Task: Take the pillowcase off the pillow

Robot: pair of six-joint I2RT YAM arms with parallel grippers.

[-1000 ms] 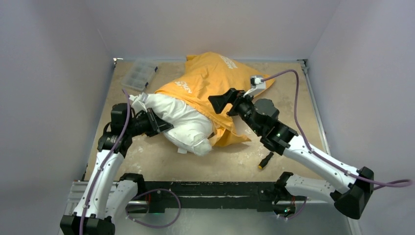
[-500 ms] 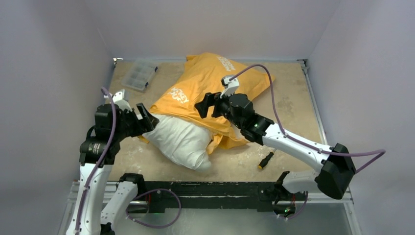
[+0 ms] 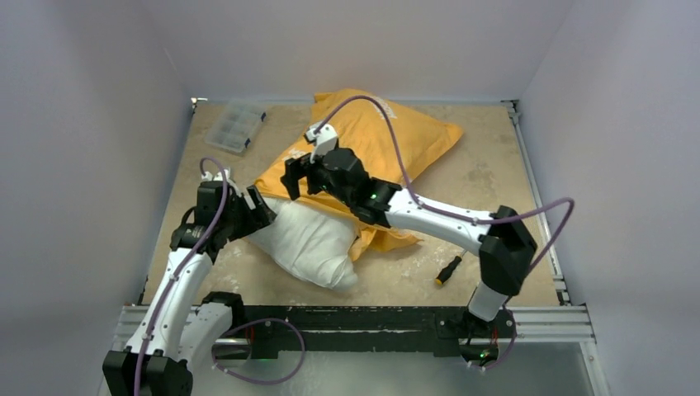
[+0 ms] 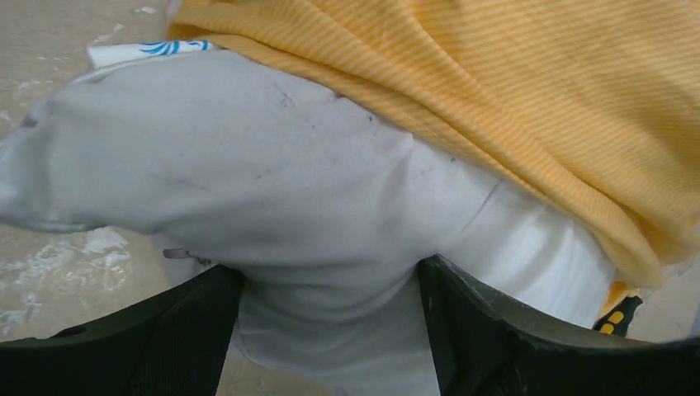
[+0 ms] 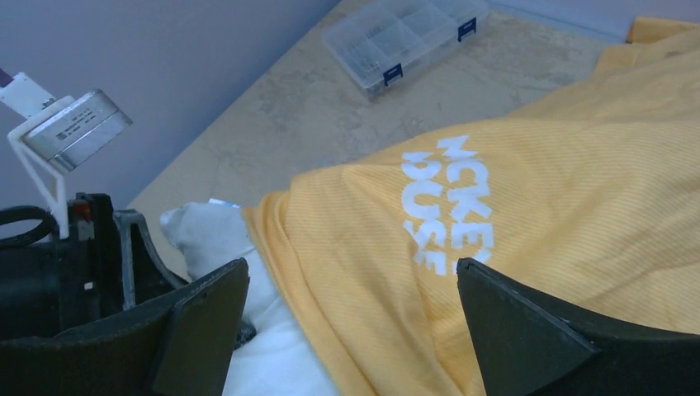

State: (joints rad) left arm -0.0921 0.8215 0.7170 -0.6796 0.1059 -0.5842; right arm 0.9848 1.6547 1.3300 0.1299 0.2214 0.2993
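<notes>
Shows the orange-yellow pillowcase (image 3: 429, 136) lying mid-table and reaching toward the far edge, white lettering (image 5: 450, 202) facing up, covering the far-right bulk of the pillow (image 3: 309, 243). Has the pillow's near-left end bare, bulging out of the cloth's open edge onto the tan table (image 3: 487, 173). Places the left gripper (image 3: 262, 210) against that bare end's left side, fingers spread wide, white fabric swelling between them, nothing pinched. Has the right gripper (image 3: 297, 175) hovering just above the pillowcase beside the lettering, jaws likewise spread, gripping nothing. Shows a clear plastic compartment box (image 3: 235, 125) far left and a small black-and-yellow screwdriver (image 3: 448, 271) near right, both apart from the cloth.
</notes>
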